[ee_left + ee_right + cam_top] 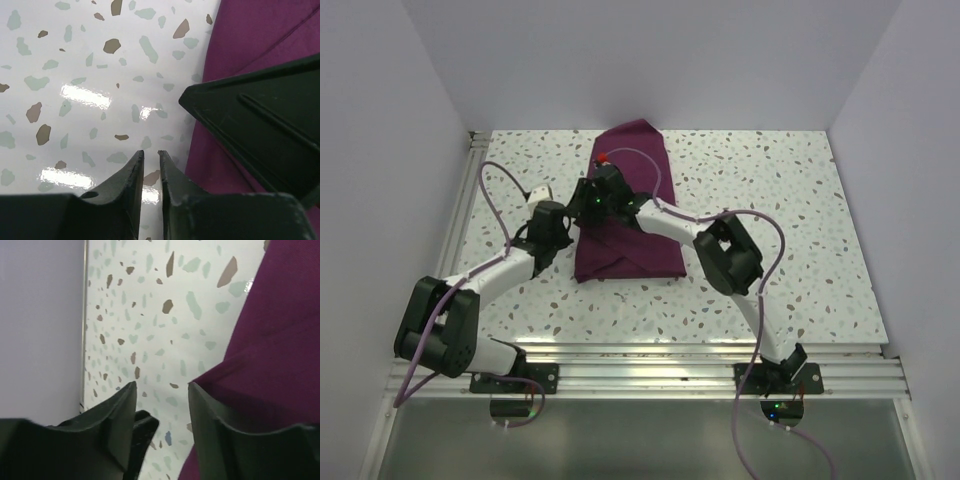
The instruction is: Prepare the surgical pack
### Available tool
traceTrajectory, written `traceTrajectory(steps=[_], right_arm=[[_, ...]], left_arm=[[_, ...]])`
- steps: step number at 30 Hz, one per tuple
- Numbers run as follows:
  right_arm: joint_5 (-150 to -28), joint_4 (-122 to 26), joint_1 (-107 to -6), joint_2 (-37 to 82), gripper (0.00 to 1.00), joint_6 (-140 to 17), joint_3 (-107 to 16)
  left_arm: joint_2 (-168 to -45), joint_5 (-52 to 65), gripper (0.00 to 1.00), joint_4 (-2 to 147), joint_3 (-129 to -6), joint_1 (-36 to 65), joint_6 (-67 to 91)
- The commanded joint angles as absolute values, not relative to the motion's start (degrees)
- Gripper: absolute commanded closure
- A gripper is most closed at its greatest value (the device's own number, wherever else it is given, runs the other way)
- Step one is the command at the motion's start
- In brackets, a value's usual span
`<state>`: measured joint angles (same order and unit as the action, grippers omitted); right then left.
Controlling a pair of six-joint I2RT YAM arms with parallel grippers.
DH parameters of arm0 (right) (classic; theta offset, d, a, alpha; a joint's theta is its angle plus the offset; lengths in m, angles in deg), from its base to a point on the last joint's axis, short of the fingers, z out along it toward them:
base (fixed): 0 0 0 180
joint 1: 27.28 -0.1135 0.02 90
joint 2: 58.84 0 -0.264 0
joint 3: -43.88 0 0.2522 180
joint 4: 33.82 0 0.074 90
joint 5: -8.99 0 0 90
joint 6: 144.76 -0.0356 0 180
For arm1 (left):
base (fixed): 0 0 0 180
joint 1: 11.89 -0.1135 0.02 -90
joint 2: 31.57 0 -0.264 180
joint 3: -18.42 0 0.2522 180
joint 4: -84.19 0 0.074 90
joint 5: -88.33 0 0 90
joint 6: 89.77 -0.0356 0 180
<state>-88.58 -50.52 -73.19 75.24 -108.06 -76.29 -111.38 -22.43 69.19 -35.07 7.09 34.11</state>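
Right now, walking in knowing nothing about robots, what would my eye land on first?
The surgical pack, a deep purple cloth with folds in it, lies in the middle of the pale speckled table and stands out sharply. The black-and-white left arm and right arm bend in and meet at the cloth's left edge, with nothing between their jaws.

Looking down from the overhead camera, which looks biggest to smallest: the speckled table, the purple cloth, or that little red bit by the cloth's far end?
1. Speckled table, by far the largest.
2. Purple cloth.
3. Red bit, tiny; I cannot tell what it is.
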Motion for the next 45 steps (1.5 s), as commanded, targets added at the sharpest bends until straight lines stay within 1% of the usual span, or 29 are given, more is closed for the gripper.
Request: traceTrajectory(steps=[1, 3, 4, 6, 7, 9, 13, 17, 23, 29, 30, 32, 33, 35, 36, 39, 45], right_arm=[[-89.27, -50.48, -72.46, 69.32, 0.46, -104.95, -78.96], [-89.01, -49.26, -71.23, 65.12, 0.43, -104.6, -75.29], [-89.09, -48.82, -69.74, 63.35, 0.42, -104.07, -73.96], [-88.92, -48.99, -68.15, 58.62, 0.41, -103.19, -69.75], [-88.74, -49.68, -66.32, 56.93, 0.41, -102.06, -68.07], [-88.65, -50.57, -64.38, 53.59, 0.41, -100.82, -62.91], [-86.73, -56.7, -60.15, 44.81, 0.4, -94.59, -55.33], [-83.56, -59.53, -57.96, 38.2, 0.4, -90.01, -46.8], [-84.52, -60.24, -53.47, 30.56, 0.43, -86.14, -34.76], [-86.8, -60.24, -52.59, 29.76, 0.44, -84.21, -29.12], [-87.07, -60.15, -52.68, 30.1, 0.44, -84.03, -28.34], [-87.07, -59.63, -52.76, 30.46, 0.43, -83.77, -27.72], [-87.07, -59.45, -52.59, 30.72, 0.43, -83.59, -27.28], [-87.16, -58.92, -52.68, 31.6, 0.43, -83.33, -26.92], [-87.42, -58.57, -52.68, 31.95, 0.44, -83.33, -26.49], [-89.0, -56.2, -52.68, 32.57, 0.46, -83.68, -25.08], [-92.34, -53.21, -52.77, 33.45, 0.46, -84.2, -23.59]], left_arm=[[-109.7, -23.12, 0.76, 70.52, -36.2, 6.3, 34.24], [-109.7, -22.59, 0.7, 70.52, -36.73, 5.95, 34.06], [-109.88, -22.24, 0.62, 70.52, -37.17, 5.95, 34.06], [-110.05, -21.89, 0.55, 70.52, -37.53, 5.69, 34.15], [-110.31, -21.37, 0.48, 70.52, -38.14, 5.6, 34.24], [-110.67, -20.92, 0.41, 70.52, -39.28, 5.25, 34.41], [-111.63, -18.9, 0.36, 70.52, -41.57, 5.07, 34.59], [-113.39, -16.8, 0.36, 70.96, -44.03, 4.99, 34.68], [-119.27, -12.84, 0.36, 71.75, -48.07, 4.99, 36.17], [-125.43, -12.05, 0.45, 73.15, -50.18, 4.9, 37.22], [-126.3, -11.78, 0.5, 73.85, -50.18, 4.81, 37.4], [-126.84, -10.73, 0.56, 74.56, -49.83, 4.72, 38.01], [-127.01, -10.38, 0.62, 75.6, -49.4, 4.72, 38.11], [-127.54, -9.5, 0.72, 76.32, -48.96, 4.72, 38.28], [-127.72, -9.5, 0.8, 76.58, -48.69, 4.63, 38.37], [-127.89, -9.41, 0.89, 77.89, -47.12, 4.72, 38.63], [-128.42, -10.02, 0.97, 79.13, -44.65, 4.72, 38.46]])
